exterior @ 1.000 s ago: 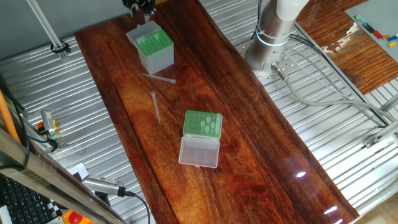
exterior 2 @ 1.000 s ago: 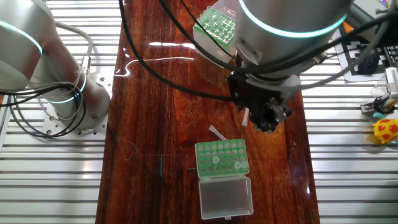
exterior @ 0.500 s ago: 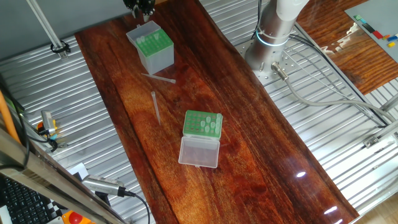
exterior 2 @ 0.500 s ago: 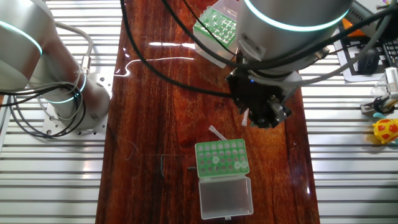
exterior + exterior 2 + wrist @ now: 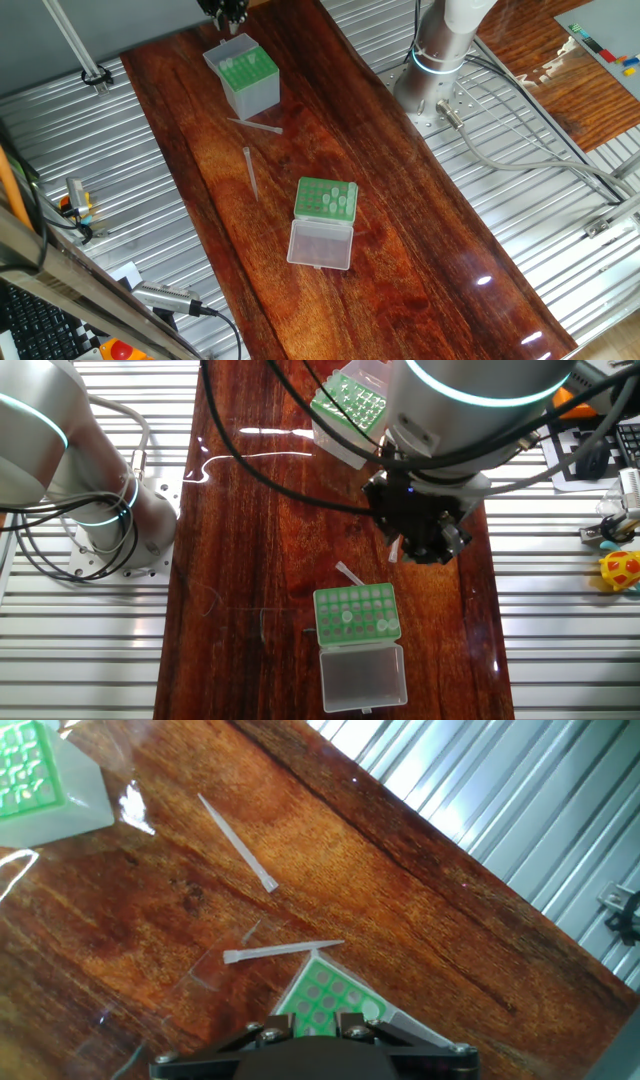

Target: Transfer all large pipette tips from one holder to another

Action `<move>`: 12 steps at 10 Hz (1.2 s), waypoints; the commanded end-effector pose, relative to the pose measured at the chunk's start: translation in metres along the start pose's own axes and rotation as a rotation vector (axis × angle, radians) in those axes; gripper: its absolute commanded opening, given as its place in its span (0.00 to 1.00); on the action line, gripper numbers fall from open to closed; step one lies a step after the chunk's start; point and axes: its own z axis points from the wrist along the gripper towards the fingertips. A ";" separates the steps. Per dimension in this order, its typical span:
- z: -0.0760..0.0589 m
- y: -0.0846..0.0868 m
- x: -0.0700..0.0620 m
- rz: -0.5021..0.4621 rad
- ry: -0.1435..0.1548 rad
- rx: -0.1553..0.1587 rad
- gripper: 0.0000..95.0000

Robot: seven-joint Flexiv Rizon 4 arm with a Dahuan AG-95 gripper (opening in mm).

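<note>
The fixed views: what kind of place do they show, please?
Probably a robot lab bench: a wooden table on ribbed metal, an arm base bolted beside it, and green pipette tip racks on the wood.

Arm stretched across table, tool (image 5: 432, 550) pointing down, finger state not visible

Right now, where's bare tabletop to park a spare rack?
Best patch: the long wood stretch past the low green rack's open lid, toward the near table end. Crowded: between the tall translucent box and the rack, where two loose tips lie. The hand hovers high above the loose tips.
</note>
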 end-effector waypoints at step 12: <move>0.048 0.083 -0.076 -0.045 -0.012 0.020 0.20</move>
